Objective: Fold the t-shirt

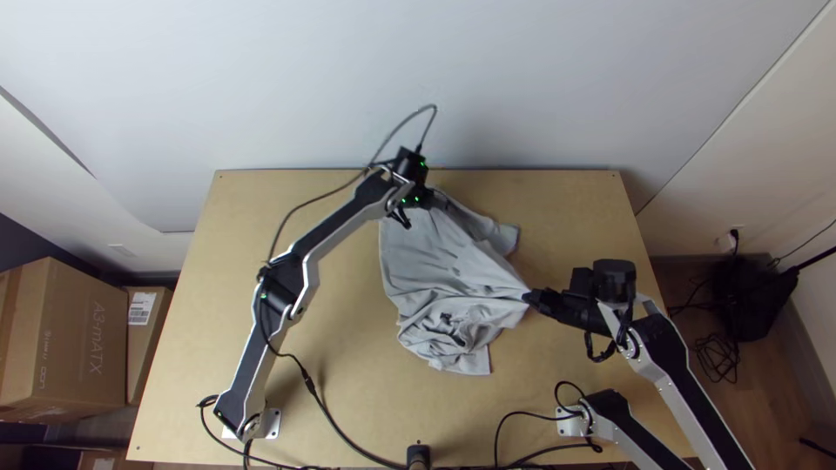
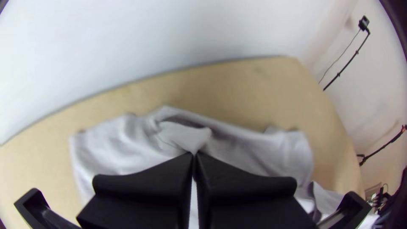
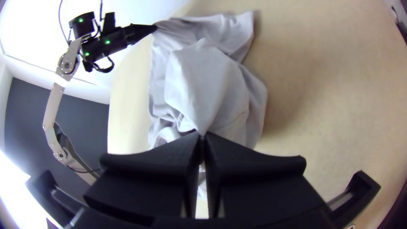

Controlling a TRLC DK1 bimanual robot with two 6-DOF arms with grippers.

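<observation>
Partly bunched t-shirt (image 1: pixel 435 261) | long axis far-to-near | neck direction unclear | left tool (image 1: pixel 433 200), right tool (image 1: pixel 529 297) pinching it

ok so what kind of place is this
Probably a workshop or lab corner set up for robot trials: two arms stand at a bare wooden table, cables trail over it, and cardboard boxes sit on the floor beside it.
</observation>
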